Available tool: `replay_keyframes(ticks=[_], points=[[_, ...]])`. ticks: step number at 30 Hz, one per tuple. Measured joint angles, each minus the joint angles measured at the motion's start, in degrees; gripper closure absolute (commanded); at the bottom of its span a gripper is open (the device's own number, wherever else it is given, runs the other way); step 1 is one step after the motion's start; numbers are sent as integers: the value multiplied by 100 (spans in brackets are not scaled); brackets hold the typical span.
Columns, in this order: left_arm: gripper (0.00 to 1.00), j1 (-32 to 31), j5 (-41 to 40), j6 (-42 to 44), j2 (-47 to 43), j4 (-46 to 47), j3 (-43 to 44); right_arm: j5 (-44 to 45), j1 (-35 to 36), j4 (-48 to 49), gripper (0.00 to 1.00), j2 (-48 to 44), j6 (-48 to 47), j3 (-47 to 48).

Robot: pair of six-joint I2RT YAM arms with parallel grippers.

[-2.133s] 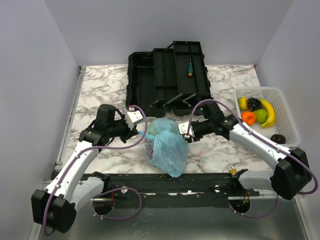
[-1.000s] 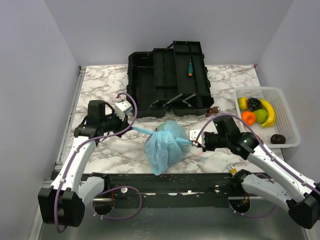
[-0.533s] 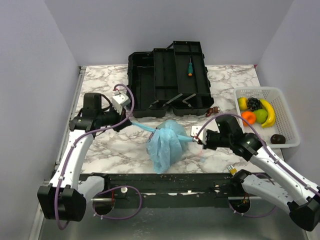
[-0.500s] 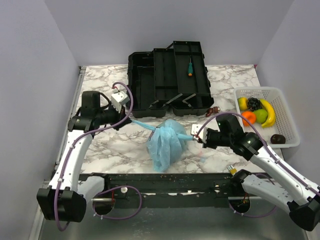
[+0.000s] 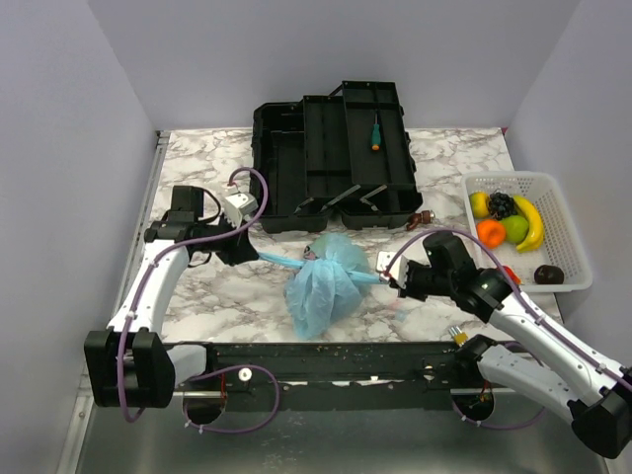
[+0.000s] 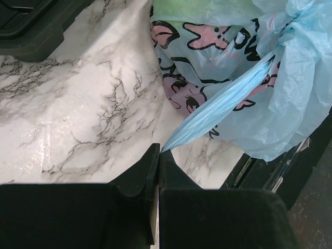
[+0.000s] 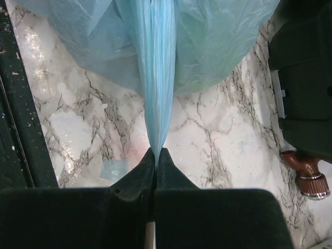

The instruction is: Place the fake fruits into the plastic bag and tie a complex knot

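Observation:
The light-blue plastic bag [image 5: 324, 281] with its pink cartoon print [image 6: 207, 57] sits mid-table, bunched at the top. My left gripper [image 5: 247, 254] is shut on a stretched tail of the bag [image 6: 218, 106], pulled left. My right gripper [image 5: 387, 279] is shut on the other tail [image 7: 155, 78], pulled right. Both tails are taut. A green shape shows through the plastic [image 6: 202, 8]. More fake fruits [image 5: 506, 222] lie in the white basket: banana, orange, green one, yellow one and dark grapes.
An open black toolbox [image 5: 331, 153] with a green-handled screwdriver [image 5: 375, 133] stands behind the bag. The white mesh basket [image 5: 568, 237] sits at the right edge. A small brown object [image 5: 423, 218] lies near the toolbox. A black rail [image 5: 336, 357] runs along the front.
Both grippers pulled the bag's tails apart and stretched them taut, cinching the bag's top. The left arm eased left, away from the bag; the bag shifted slightly.

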Motion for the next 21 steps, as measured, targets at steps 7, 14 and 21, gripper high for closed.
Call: replay_keyframes(ticks=[7,14,21], points=[[100,22,-79,164,-192,-59,229,42,-26,133,99,11,-70,0],[100,-7,-271,291,-234,2,-116,376,-188,1106,99,446,175,-437],[100,-240,-726,256,-516,769,-1158,562,-444,1941,99,1346,411,-640]])
